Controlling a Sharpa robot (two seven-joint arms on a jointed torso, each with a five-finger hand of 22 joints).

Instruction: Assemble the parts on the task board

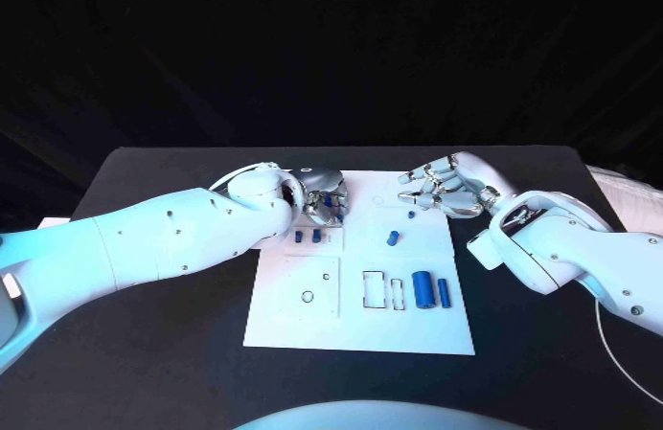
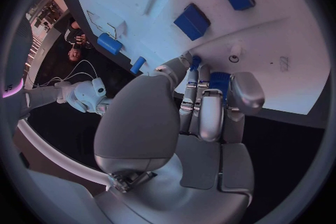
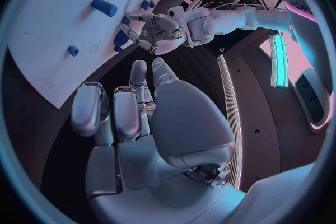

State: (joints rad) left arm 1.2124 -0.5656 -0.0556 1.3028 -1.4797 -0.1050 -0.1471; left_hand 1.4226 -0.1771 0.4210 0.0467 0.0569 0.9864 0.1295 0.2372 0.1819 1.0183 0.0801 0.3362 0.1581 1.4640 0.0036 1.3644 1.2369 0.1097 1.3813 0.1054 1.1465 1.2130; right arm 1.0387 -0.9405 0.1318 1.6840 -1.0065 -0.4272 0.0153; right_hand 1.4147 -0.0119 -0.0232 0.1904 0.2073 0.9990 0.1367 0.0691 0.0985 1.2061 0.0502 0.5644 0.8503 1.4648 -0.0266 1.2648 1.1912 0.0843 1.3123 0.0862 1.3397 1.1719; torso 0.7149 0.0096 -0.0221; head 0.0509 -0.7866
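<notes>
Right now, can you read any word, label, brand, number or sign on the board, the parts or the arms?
None can be read.
The task board carries only outlined shapes, no letters.
The blue parts and both white arms are unmarked.

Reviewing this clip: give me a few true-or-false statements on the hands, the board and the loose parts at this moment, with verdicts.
1. The left hand holds a small blue part in its fingertips. True.
2. The right hand grips a blue cylinder. False: it holds nothing, fingers apart, over the task board's far right corner.
3. Two blue cylinders lie side by side on the board's near right section. True.
4. The task board is black. False: it is white, on a black table.
</notes>
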